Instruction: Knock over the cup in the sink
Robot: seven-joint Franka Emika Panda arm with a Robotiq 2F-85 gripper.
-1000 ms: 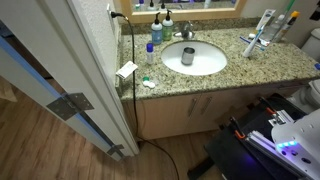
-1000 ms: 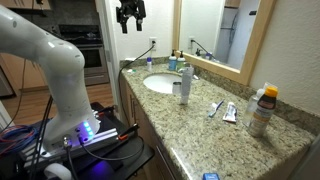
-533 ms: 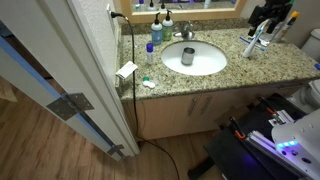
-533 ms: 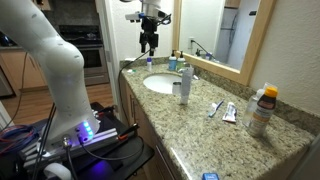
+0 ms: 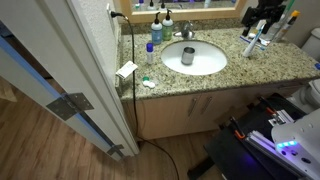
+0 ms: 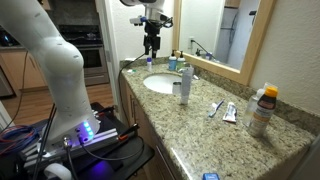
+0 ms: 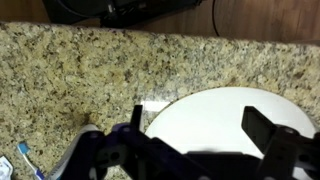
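1. The cup stood upright in the middle of the sink, grey with a dark rim, not touching anything.
2. The sink was a white oval basin set in the speckled counter, with the chrome faucet at its back edge. A blue-capped bottle stood on the counter just beside the basin.
3. My gripper hung in the air above the counter, well apart from the cup.
4. In the wrist view the gripper had its fingers spread wide with nothing held between them. Below it I saw granite and the curve of the white basin. I couldn't see the cup in that view.
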